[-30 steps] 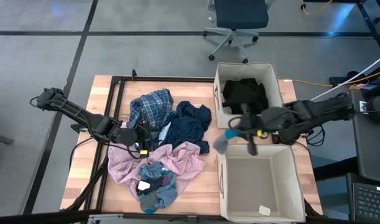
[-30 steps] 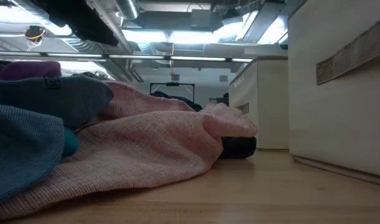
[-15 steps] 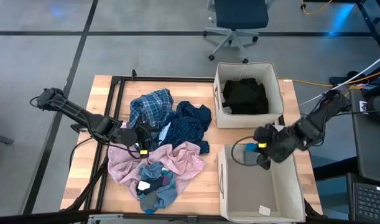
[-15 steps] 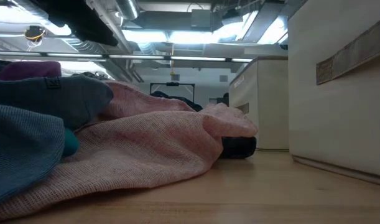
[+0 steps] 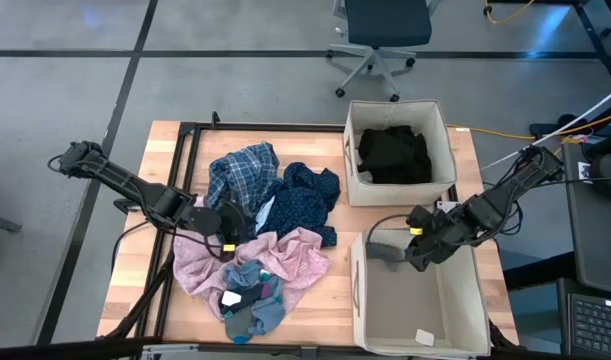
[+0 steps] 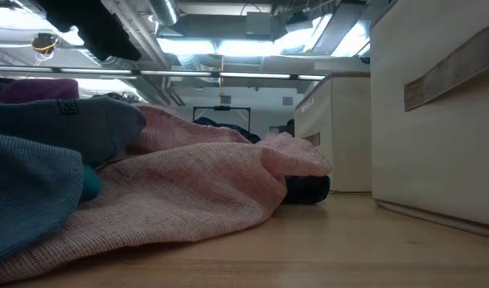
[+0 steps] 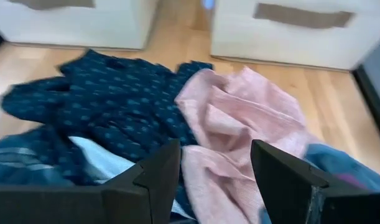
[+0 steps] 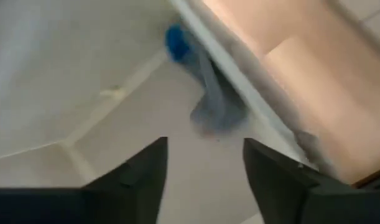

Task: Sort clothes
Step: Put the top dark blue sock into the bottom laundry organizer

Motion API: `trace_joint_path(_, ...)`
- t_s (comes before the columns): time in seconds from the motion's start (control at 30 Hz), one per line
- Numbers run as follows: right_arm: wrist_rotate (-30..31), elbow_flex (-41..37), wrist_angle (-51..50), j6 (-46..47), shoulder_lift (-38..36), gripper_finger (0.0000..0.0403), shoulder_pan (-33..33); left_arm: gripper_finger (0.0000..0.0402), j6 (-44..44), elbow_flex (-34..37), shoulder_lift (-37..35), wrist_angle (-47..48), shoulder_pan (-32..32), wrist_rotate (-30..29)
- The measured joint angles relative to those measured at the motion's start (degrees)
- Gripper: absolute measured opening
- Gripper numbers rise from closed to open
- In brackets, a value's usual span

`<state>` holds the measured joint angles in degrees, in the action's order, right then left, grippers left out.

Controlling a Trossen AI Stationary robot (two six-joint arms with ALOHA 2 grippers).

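Note:
The clothes lie in a pile on the table's left half: a blue plaid one (image 5: 240, 170), a navy dotted one (image 5: 307, 195), a pale pink one (image 5: 285, 255) and grey-teal pieces (image 5: 250, 300). My left gripper (image 5: 228, 228) hovers open over the pile, above the navy and pink garments (image 7: 214, 146). My right gripper (image 5: 410, 248) stands open over the far left corner of the near bin (image 5: 357, 300). A small grey-blue garment (image 5: 385, 246) with a blue tip lies against that bin's wall (image 8: 214, 106), apart from the fingers.
The far bin (image 5: 350, 150) holds a black garment (image 5: 393, 155). Both beige bins stand close together at the table's right. A black frame (image 5: 185, 160) runs along the table's left part. An office chair (image 5: 385, 30) stands beyond the far edge.
My right gripper has carried the grey-blue garment from the gap left of the two bins toward the near edge, over the near bin's far left corner. There it has opened and let go. The garment has dropped against the bin's wall.

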<state>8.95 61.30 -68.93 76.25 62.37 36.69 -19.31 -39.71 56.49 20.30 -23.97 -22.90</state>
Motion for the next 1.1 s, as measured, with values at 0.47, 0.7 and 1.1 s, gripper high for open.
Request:
trace_joint_path(0.47,26.0,9.9,31.7,-44.9,1.0,0.0284,0.0,0.0186,5.4,-9.0,5.6,2.7,-5.2,3.2)
trace_joint_path(0.7,21.9,7.2,54.3,-73.9,9.8,0.028,-5.6,0.0186,-12.8,-9.0,7.9,12.9,-10.2,4.8)
trace_joint_path(1.1,2.7,7.2,72.2,-79.6,27.9,0.028,-14.0,0.0186,-31.8,-9.0,10.4,13.3,-22.7,4.3)
